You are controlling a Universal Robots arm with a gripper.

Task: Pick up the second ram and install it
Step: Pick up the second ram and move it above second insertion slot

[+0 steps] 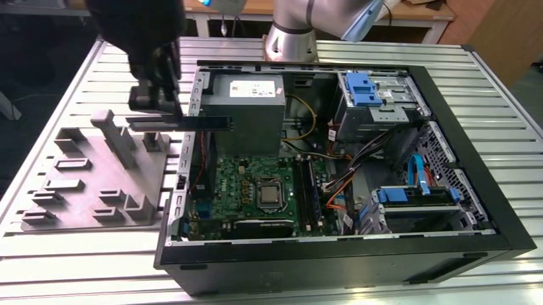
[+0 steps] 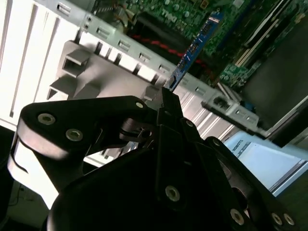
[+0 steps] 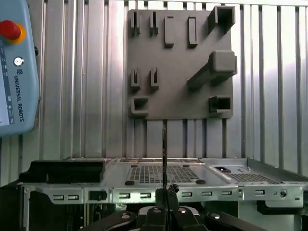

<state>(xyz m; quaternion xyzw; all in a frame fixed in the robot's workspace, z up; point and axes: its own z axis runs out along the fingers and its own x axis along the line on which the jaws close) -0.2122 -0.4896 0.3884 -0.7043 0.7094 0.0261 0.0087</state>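
In the exterior view my black gripper hangs above the gap between the grey tray and the open computer case. It is shut near the middle of the second ram, a thin dark stick held level, on edge, reaching over the case's near wall toward the power supply. The second wrist view shows the fingers clamped on the ram, which points out over the green motherboard. Seen edge-on in the first wrist view, the ram is a thin dark line rising from the gripper.
Inside the case lie the motherboard with long black memory slots, a grey power supply, cables and blue drive brackets. The grey tray has upright posts. A teach pendant rests on the slatted table.
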